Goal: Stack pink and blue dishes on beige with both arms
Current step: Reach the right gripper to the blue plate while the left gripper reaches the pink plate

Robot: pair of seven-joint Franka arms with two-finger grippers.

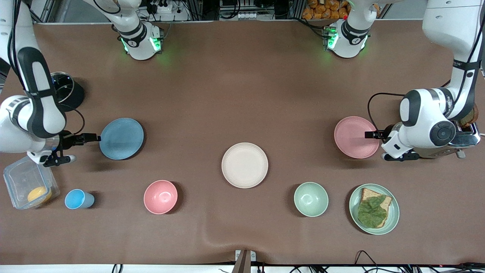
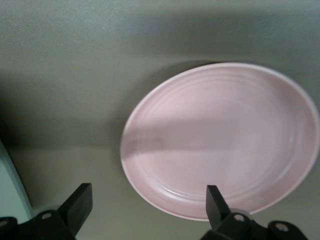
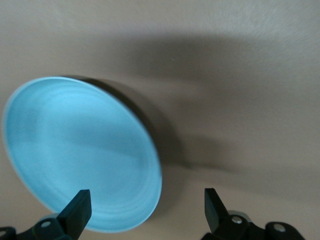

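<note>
The beige plate [image 1: 244, 165] lies in the middle of the table. The blue plate [image 1: 121, 138] [image 3: 80, 155] lies toward the right arm's end. My right gripper [image 1: 86, 148] [image 3: 146, 196] stands open at its rim, with one finger over the plate's edge and the other off it over bare table. The pink plate [image 1: 353, 137] [image 2: 220, 140] lies toward the left arm's end. My left gripper [image 1: 374, 145] [image 2: 148, 192] is open at that plate's rim in the same way. Neither gripper holds anything.
Nearer the front camera stand a blue cup [image 1: 77, 199], a pink bowl [image 1: 160, 196], a green bowl [image 1: 311, 199] and a green plate [image 1: 395, 216] with toast and a leaf. A clear container [image 1: 22, 182] sits under the right arm. A toaster [image 1: 468, 137] is beside the left arm.
</note>
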